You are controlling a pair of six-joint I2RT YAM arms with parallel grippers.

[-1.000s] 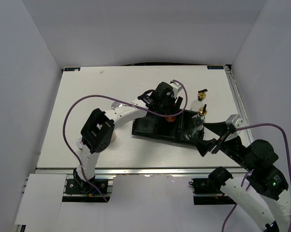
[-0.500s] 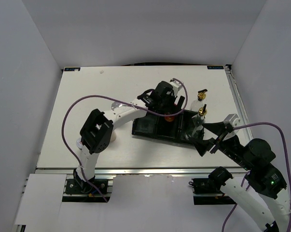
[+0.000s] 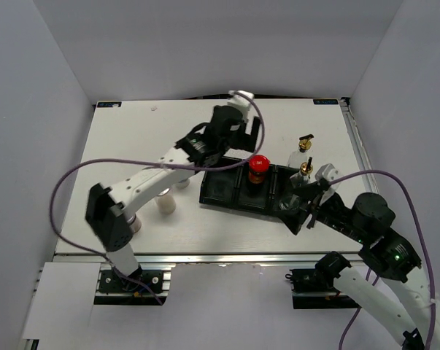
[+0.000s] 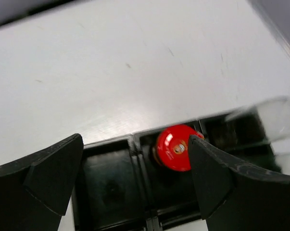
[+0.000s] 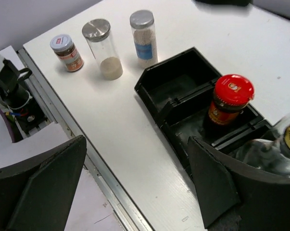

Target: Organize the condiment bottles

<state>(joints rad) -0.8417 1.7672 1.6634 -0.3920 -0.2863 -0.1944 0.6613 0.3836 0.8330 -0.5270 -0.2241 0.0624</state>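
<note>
The red-capped dark jar (image 5: 230, 98) stands upright in the middle compartment of the black three-compartment tray (image 5: 178, 91); the left compartment holds nothing. One tall clear glass bottle with a gold spout (image 3: 305, 175) rises at the tray's right end, blurred in the right wrist view. The second glass bottle with a gold spout (image 3: 301, 148) stands on the white table (image 3: 132, 146) just beyond that end. The three short silver-lidded shakers (image 5: 102, 48) stand in a loose row on the table, well left of the tray. The left gripper (image 4: 135, 142) hovers above the tray's far edge, jaws spread wide and holding nothing. The right gripper (image 5: 135, 144) sits at the tray's near right corner, close beside the bottle there, jaws likewise wide apart and empty.
</note>
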